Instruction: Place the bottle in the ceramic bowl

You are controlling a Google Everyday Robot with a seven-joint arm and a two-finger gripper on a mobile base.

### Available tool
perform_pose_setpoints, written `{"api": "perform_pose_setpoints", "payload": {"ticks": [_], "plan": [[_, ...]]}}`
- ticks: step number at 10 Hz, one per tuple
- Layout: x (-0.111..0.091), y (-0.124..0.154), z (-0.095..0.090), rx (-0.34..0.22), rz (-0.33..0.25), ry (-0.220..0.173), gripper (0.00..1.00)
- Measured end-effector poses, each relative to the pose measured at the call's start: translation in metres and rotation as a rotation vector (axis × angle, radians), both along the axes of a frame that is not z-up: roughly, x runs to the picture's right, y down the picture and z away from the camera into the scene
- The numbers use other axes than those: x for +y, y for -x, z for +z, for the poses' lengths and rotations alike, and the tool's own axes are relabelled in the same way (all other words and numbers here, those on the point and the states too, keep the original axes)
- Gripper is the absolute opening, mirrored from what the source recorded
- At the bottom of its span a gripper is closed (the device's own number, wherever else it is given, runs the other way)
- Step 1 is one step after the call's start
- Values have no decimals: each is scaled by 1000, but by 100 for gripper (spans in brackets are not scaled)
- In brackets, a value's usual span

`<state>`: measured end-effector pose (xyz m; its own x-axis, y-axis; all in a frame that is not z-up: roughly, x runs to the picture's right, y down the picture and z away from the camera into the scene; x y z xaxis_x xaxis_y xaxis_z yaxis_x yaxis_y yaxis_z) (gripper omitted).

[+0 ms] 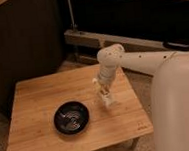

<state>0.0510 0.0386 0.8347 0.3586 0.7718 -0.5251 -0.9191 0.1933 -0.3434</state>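
The bottle [109, 99] is seen as a small white oblong piece, hanging from the gripper [105, 93] just above the right part of the wooden table [40, 100], to the right of the ceramic bowl [58, 121] and apart from it. It is judged to be light and stiff, most likely plastic, with smooth sides that may be somewhat slippery. Little risk of breakage is expected, though a hard drop into a ceramic vessel is best avoided. The best hold is judged to be across the narrow body, near its upper half, so that the lower end can be lowered into the bowl first. The fingers are closed on the bottle from above, and the exact contact line cannot be made out.

The bowl is shallow, round and glossy black, with pale swirls inside. Nothing is seen in it. It is judged fragile and heavier than the bottle, so it is unlikely to slide when the bottle is set in.

One bottle, one bowl, one table and one white arm [137, 61] with one gripper are counted.
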Motion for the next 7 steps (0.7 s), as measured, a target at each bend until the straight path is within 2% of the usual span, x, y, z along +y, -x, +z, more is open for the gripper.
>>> {"api": "perform_pose_setpoints", "payload": {"ticks": [1, 3, 6, 7], "plan": [[-23, 5, 0, 5, 26, -22, 0], [-39, 9, 3, -35, 82, -67, 0], [-39, 37, -13, -142, 155, -125, 0], [-33, 54, -32, -199, 185, -159, 0]]}}
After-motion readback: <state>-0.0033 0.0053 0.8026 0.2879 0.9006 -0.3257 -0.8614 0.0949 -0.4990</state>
